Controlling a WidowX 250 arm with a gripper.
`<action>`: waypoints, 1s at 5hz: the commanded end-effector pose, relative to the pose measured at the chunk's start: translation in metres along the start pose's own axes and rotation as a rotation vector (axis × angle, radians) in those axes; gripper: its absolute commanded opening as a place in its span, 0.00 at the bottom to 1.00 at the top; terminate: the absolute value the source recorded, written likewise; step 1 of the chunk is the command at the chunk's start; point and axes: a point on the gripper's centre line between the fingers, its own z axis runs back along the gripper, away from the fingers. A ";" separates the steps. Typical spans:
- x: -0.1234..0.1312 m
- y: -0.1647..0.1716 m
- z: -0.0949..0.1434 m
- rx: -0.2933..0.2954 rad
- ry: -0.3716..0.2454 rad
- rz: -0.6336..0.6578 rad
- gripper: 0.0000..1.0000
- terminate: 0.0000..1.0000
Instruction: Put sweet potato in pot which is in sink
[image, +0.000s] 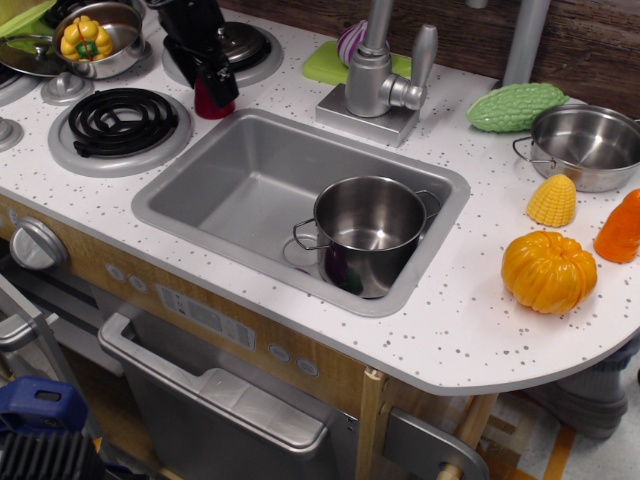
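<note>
The sweet potato (208, 103), a small dark red lump, stands on the white counter just beyond the back left corner of the grey sink (240, 190). My black gripper (207, 88) has come down over it from above. Its fingers stand either side of the lump and hide its top; the jaws look open. The shiny steel pot (370, 232) stands upright and empty in the right front part of the sink, well to the right of and nearer than the gripper.
A steel faucet (375, 70) rises behind the sink. A black coil burner (122, 122) and a bowl with a yellow pepper (95, 38) lie left. A green gourd (515, 107), steel pan (590, 145), corn (552, 200), pumpkin (548, 270) and orange piece (620, 230) lie right.
</note>
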 end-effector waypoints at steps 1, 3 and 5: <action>0.008 0.008 0.016 0.031 -0.052 -0.015 1.00 0.00; 0.010 0.008 0.018 0.039 -0.073 0.003 0.00 0.00; 0.029 -0.015 0.050 0.137 0.016 -0.008 0.00 0.00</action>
